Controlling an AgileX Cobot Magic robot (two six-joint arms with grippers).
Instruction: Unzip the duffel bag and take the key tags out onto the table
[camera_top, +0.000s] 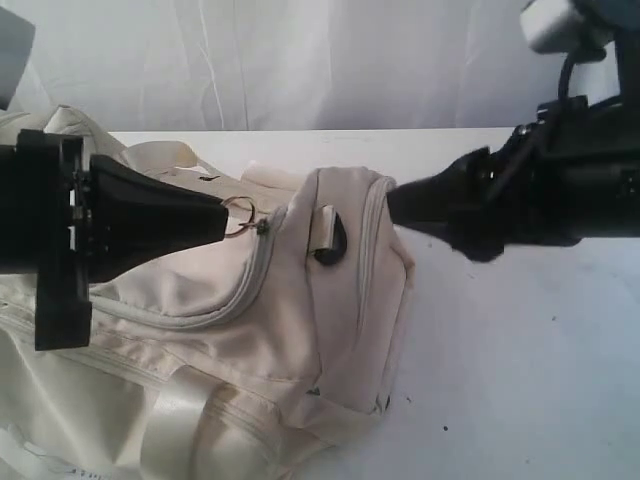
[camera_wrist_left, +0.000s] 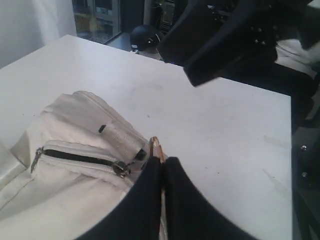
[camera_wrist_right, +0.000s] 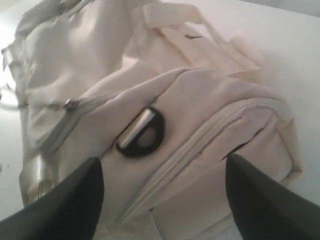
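Our left gripper (camera_top: 222, 220), reaching in from 9 o'clock, is clenched on the metal pull ring (camera_top: 240, 214) of a pocket zipper (camera_wrist_left: 75, 156) on the duffel bag (camera_top: 300, 330). The bag lies toward 7 o'clock on the table (camera_top: 520, 350). Our right gripper (camera_top: 392, 205) hangs released at 3 o'clock, at the bag's end near the black D-ring (camera_wrist_right: 141, 134). We judge it best to pin that end first, then draw the ring along the zipper's curve, low and steady. The key tags are not in view.

left gripper (camera_top: 224, 222): matte black, tapered | right gripper (camera_top: 392, 205): same black taper | black cable (camera_top: 566, 72), pale housing (camera_top: 553, 25) at two o'clock
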